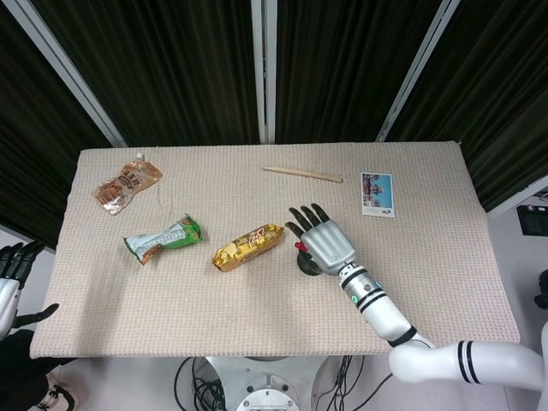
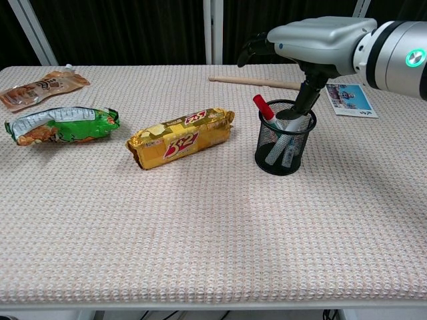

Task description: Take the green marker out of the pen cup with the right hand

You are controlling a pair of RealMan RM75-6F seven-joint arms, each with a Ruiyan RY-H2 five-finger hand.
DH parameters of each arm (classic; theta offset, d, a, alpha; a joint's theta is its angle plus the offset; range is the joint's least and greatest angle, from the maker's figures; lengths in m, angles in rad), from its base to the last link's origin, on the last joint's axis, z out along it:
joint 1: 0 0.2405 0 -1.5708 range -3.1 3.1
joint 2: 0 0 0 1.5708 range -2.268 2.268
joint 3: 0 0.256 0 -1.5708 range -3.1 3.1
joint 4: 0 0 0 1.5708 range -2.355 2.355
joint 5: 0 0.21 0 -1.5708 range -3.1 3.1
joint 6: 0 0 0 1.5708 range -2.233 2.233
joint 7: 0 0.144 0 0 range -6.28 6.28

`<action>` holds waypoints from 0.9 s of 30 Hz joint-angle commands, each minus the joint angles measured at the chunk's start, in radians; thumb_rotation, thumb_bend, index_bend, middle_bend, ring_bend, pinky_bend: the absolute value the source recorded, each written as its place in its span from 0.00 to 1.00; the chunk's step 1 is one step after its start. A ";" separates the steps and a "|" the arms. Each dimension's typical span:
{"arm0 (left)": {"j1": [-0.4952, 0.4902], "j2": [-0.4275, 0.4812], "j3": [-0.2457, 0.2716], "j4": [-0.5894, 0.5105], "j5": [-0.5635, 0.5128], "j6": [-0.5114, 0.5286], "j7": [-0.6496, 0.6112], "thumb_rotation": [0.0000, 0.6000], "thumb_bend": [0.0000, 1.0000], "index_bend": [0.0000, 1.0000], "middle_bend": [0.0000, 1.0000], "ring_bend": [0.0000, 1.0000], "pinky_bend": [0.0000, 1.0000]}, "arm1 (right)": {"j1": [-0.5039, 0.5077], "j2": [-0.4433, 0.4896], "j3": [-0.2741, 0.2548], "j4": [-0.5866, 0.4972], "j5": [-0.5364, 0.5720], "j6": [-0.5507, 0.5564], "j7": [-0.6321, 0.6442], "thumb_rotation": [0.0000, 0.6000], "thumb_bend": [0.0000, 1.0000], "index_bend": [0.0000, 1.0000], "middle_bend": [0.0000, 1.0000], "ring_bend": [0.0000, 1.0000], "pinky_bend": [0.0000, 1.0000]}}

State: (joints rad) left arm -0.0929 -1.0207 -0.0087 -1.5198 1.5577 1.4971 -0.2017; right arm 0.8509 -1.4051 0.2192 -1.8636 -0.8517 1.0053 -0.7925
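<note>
Right hand poised above the pen cup, green marker not yet gripped

Left of the pen cup (image 2: 285, 137) lie a green snack bag (image 2: 61, 125) and a yellow biscuit pack (image 2: 181, 137); the left hand (image 1: 10, 278) hangs off the worktop (image 2: 200, 227) edge, fingers apart. The right hand (image 2: 313, 41) hovers over the cup, fingers spread, thumb dipping to the rim among the markers; the green marker (image 2: 287, 127) stands inside, mostly hidden. Risk, as I judge it: the thumb could catch the red marker (image 2: 265, 109) or tip the light mesh cup. The worktop wears a beige woven cloth; dark curtains (image 1: 171, 60) hang behind.
</note>
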 commanded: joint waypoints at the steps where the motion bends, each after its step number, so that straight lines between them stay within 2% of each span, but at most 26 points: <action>1: 0.002 0.003 0.000 0.001 0.001 0.003 -0.006 1.00 0.12 0.08 0.05 0.00 0.02 | 0.018 -0.029 -0.010 0.024 0.012 0.015 -0.011 1.00 0.18 0.20 0.00 0.00 0.00; 17: 0.001 0.001 -0.002 0.015 -0.007 -0.006 -0.025 1.00 0.12 0.08 0.05 0.00 0.02 | 0.052 -0.065 -0.038 0.058 0.046 0.071 -0.025 1.00 0.18 0.36 0.00 0.00 0.00; 27: 0.007 -0.004 0.001 0.029 -0.013 -0.008 -0.038 1.00 0.12 0.08 0.05 0.00 0.02 | 0.064 -0.070 -0.049 0.062 0.055 0.081 -0.018 1.00 0.20 0.40 0.00 0.00 0.00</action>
State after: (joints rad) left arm -0.0859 -1.0243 -0.0076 -1.4908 1.5450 1.4892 -0.2397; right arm 0.9145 -1.4751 0.1711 -1.8015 -0.7973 1.0868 -0.8106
